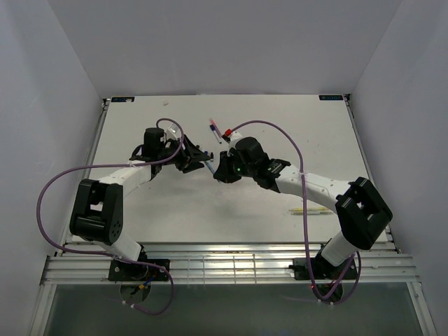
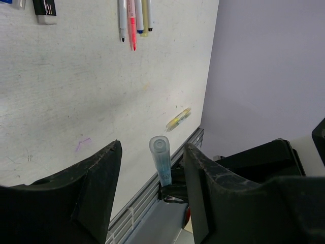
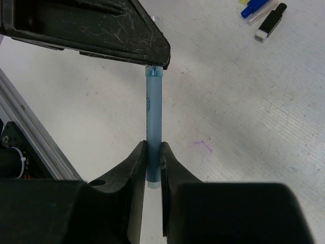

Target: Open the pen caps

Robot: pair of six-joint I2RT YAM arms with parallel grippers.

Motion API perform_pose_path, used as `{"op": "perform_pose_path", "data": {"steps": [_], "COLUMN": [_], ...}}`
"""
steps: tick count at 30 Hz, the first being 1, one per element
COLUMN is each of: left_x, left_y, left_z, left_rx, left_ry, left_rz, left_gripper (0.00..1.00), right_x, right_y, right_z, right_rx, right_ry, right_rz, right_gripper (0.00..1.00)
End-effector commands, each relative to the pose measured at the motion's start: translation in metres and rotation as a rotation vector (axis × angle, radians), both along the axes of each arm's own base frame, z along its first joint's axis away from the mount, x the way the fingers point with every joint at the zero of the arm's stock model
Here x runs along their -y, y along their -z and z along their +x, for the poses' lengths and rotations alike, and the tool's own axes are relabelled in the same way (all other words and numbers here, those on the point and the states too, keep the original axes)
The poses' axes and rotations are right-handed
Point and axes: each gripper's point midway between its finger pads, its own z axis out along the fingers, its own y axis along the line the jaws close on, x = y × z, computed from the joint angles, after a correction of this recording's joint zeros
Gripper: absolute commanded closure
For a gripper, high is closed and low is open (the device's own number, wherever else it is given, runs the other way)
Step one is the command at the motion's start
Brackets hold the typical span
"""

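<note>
The blue pen [image 3: 154,117] is held off the table [image 1: 175,210] near its middle, caught between the two arms. The right gripper [image 3: 153,148] pinches the pen's lower barrel, its fingers [image 3: 133,168] pressed against both sides. From there the pen runs straight out toward 12 o'clock in the right wrist view, and its far end passes behind a left gripper finger [image 3: 101,30] and shows beyond it.

In the left wrist view the left gripper [image 2: 152,148] is spread wide. The pen's rounded translucent end [image 2: 161,152] stands in the gap, clear of both fingers [image 2: 96,188], while the right gripper grips the barrel below it. Whether this end is a cap or the bare barrel I cannot tell.

From above, the left gripper [image 1: 198,159] sits at 9 o'clock of the pen [image 1: 208,166] and the right gripper [image 1: 218,168] at 3 o'clock, the two nearly touching.

Other pens lie flat on the table:
- A small group of pens [image 1: 217,131] lies at 12 o'clock of the grippers; in the left wrist view they lie side by side [image 2: 134,20].
- A single yellow pen [image 1: 308,211] lies at 4 o'clock, well apart, near the right arm's elbow.

Loose short pieces — a black cap [image 3: 269,21] with a white end and a blue cap [image 3: 254,11] — lie close together at 1 o'clock in the right wrist view.
</note>
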Motion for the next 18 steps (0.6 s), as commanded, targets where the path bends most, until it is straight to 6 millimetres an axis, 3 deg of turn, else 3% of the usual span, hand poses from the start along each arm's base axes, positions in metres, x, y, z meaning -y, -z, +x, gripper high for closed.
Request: {"op": "perform_pose_path", "data": {"steps": [1, 12, 18], "left_x": [0.0045, 0.0074, 0.0079], "left_y": [-0.0158, -0.0171, -0.0174], "left_z": [0.0065, 0.005, 0.0012], "left_rx": [0.057, 0.061, 0.064], "left_ry": [0.005, 0.014, 0.028], "left_rz": [-0.01, -0.018, -0.017], "left_gripper": [0.39, 0.61, 0.88], "right_x": [-0.0156, -0.0188, -0.0233], "right_y": [-0.0242, -0.0202, -0.0187], "right_z": [0.0105, 0.0135, 0.0174], "right_rx": [0.06, 0.062, 0.063], "right_ry": [-0.006, -0.007, -0.01], "right_rz": [0.062, 0.062, 0.06], "right_gripper": [0.92, 0.92, 0.92]}}
